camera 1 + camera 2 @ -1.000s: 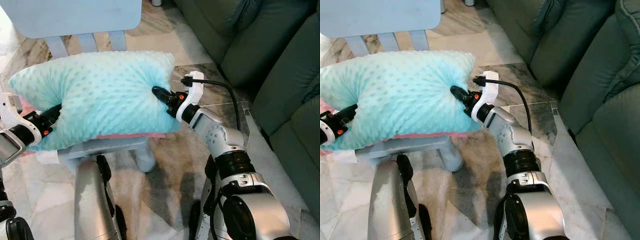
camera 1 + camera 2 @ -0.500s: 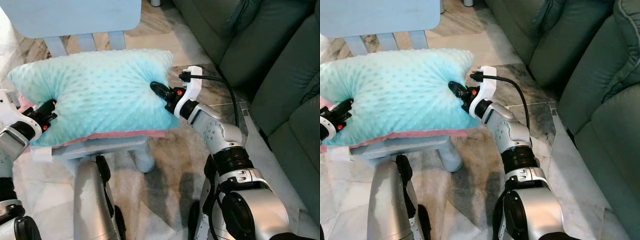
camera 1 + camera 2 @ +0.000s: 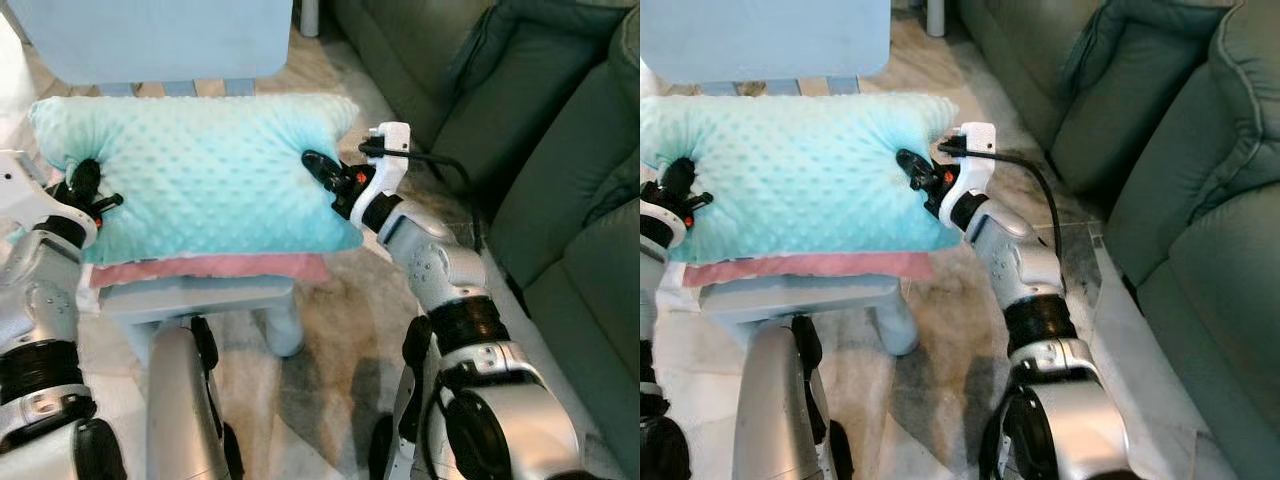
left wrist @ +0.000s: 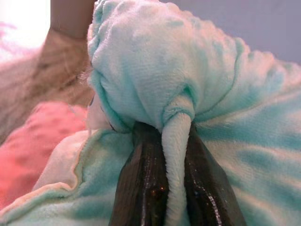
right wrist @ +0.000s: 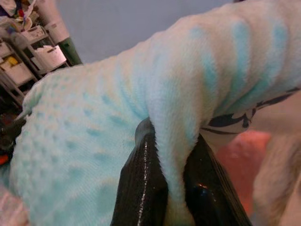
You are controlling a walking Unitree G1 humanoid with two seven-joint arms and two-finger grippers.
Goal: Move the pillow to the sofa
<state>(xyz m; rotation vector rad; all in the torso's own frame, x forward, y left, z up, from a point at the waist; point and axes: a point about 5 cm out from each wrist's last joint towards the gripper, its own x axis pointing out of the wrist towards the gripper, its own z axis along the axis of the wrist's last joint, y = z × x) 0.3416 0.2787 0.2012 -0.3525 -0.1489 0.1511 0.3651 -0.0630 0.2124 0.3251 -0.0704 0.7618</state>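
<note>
The right gripper [image 3: 318,166] pinches a fold of the pillow [image 3: 200,170] at its right end, the two black fingers [image 5: 141,188] clamped on a ridge of the teal dotted fabric. The left gripper [image 3: 82,178] does the same at the pillow's left end, its fingers [image 4: 141,188] closed on a thin roll of the fabric. Both arms reach forward with the pillow stretched between them.

The pillow is teal on top with a separate pink piece showing under its near edge. It lies lengthwise over the seat of a pale blue chair [image 3: 200,295], whose backrest [image 3: 150,40] stands just behind it. From the head views I cannot tell whether the pillow touches the seat or is held just above it.

A black cable [image 3: 1025,175] loops from the right wrist back along the arm. The dark green sofa [image 3: 560,180] stands to the right, apart from the pillow, with a cushion [image 3: 1120,90] on it. The floor [image 3: 340,330] is marbled stone tile.
</note>
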